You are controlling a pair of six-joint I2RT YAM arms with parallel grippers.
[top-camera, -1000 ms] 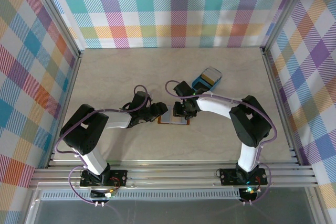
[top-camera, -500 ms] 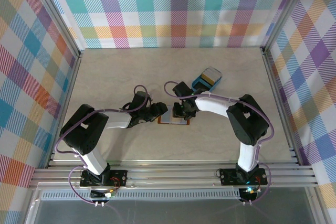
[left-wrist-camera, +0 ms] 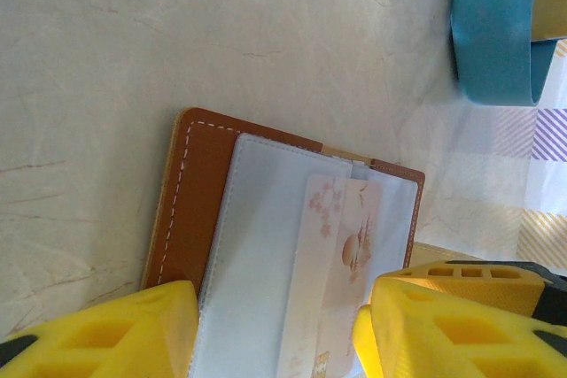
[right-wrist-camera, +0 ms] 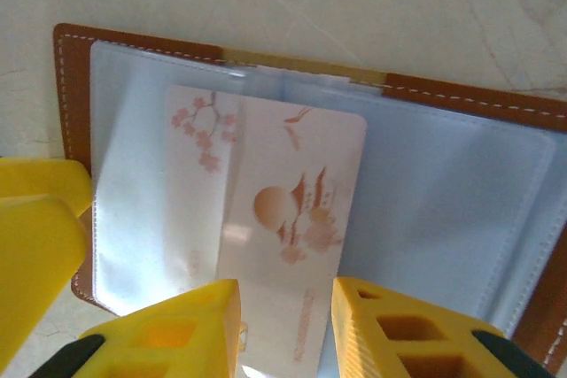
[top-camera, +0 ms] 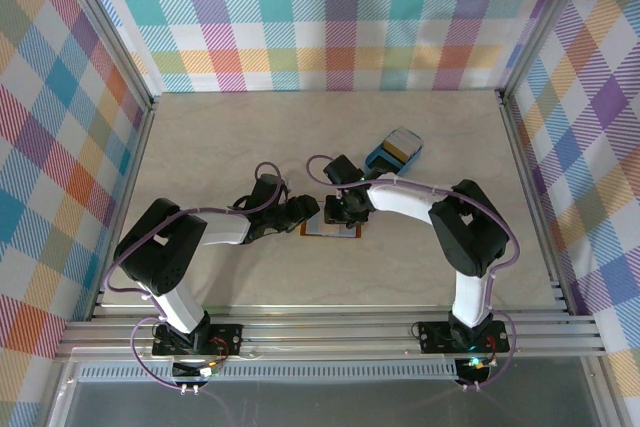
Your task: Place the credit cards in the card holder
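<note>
Right jaws edged left | card (right-wrist-camera: 292,210) hold unclear | left jaws released over card holder (left-wrist-camera: 190,192)

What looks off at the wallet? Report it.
The blossom-print card lies slightly askew across the open card holder, its left part seemingly tucked under the clear sleeve, the rest sticking out. Nothing looks damaged or spilled.
</note>
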